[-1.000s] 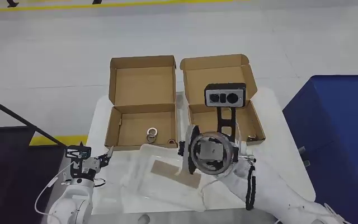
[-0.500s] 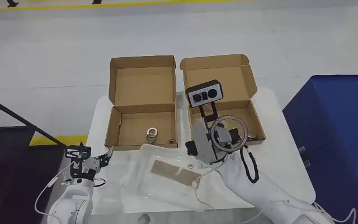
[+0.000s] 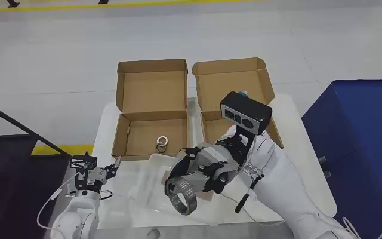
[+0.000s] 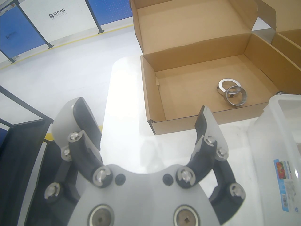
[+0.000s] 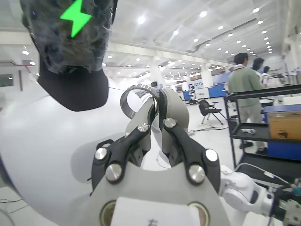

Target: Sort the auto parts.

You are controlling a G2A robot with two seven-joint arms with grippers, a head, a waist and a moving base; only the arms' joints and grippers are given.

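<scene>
Knurled grey steel ring [image 3: 176, 192], one of the auto parts, hangs in the top view at about 6 o'clock from the gap between the two boxes. It is raised above the clear plastic bin [image 3: 140, 185] and pinched in the right end effector [image 3: 196, 182]. Half a second ago that arm sat farther back, over the near edge of the right box, so it has swung left and toward the near side with the ring. The pick looks done; the drop remains. The open brown cardboard box [image 3: 140, 134] at 11 o'clock on the white worktop [image 3: 286, 113] has two plain metal rings [image 3: 161, 142] lying as before, which suggests this ring belongs there. The matching right box [image 3: 233, 89] stands at 1 o'clock. The left end effector [image 3: 113, 165], at 8 o'clock, has not moved. In the left wrist view it [image 4: 143, 109] is spread wide and empty above the worktop, just short of the brown box [image 4: 197, 52]. Inside that box the two rings [image 4: 231, 91] touch, one overlapping the other. In the right wrist view the right end effector [image 5: 158, 102] is closed narrow on the ring [image 5: 125, 105], gripping its wall. It points toward the ceiling, so the wrist likely has to turn down before release.
</scene>
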